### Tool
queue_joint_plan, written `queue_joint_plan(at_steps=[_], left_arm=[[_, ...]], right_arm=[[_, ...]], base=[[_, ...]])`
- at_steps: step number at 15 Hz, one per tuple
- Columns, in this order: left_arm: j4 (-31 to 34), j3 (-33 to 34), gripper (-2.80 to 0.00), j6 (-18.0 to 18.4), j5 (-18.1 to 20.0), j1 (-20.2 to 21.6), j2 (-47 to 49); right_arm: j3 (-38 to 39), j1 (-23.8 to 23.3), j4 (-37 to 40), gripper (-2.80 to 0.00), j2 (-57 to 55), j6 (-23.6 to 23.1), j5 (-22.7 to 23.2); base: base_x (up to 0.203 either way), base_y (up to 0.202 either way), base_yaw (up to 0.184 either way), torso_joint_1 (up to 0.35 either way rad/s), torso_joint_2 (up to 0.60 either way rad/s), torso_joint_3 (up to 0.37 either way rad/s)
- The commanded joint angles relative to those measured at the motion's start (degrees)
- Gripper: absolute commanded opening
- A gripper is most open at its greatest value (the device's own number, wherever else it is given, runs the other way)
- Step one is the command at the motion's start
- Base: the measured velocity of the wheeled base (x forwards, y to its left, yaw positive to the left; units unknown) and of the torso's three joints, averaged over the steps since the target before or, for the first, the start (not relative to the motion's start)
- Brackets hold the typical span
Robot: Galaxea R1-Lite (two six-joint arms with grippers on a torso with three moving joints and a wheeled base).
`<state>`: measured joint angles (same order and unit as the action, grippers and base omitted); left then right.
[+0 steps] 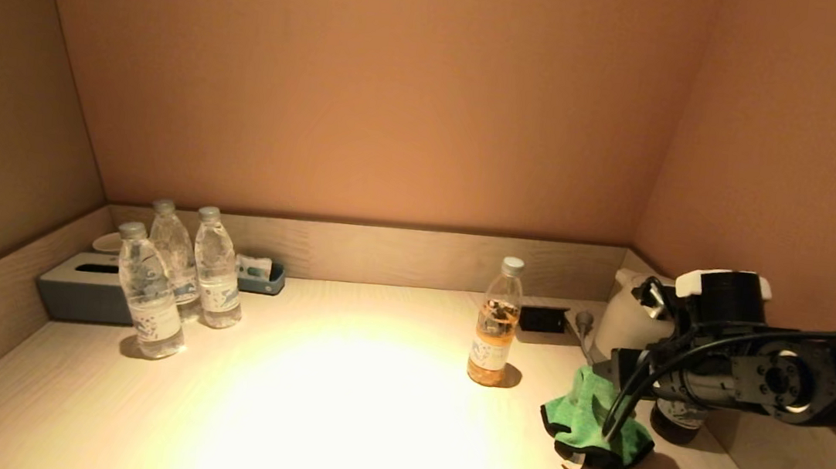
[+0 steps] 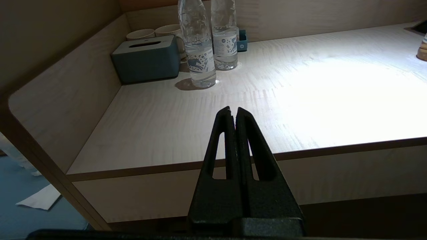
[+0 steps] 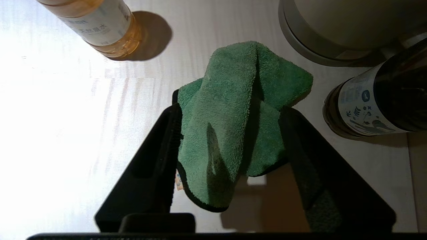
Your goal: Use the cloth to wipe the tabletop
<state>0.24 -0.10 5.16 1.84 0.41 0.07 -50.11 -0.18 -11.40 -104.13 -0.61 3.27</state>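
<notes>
The green cloth (image 1: 585, 415) is bunched up at the right side of the pale wooden tabletop (image 1: 337, 412). My right gripper (image 3: 230, 110) is over it, with one black finger pressed against each side of the cloth (image 3: 227, 123). The cloth's lower edge and its tag rest on the tabletop. My left gripper (image 2: 233, 111) is shut and empty. It sits low in front of the table's front edge at the left and is out of the head view.
An orange-drink bottle (image 1: 495, 328) stands just left of the cloth. A dark bottle (image 1: 678, 421) and a white kettle (image 1: 630, 319) stand close on its right. Three water bottles (image 1: 173, 271), a grey tissue box (image 1: 82, 288) and cups stand at the back left. Walls enclose three sides.
</notes>
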Motion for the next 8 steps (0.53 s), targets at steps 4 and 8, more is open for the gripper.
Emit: queue_joint_plan(at_steps=[4, 8], left_arm=[[0.0, 0.0, -2.8, 0.0, 0.0, 0.0, 0.0], [0.0, 0.0, -2.8, 0.0, 0.0, 0.0, 0.0]], right_arm=[[1.8, 0.0, -0.2, -2.8, 6.0, -0.7, 0.5], [4.1, 0.0, -0.2, -2.8, 15.5, -0.6, 1.1]], base=[[0.0, 0.0, 0.0, 0.0, 0.0, 0.0], [0.0, 0.0, 0.0, 0.0, 0.0, 0.0]])
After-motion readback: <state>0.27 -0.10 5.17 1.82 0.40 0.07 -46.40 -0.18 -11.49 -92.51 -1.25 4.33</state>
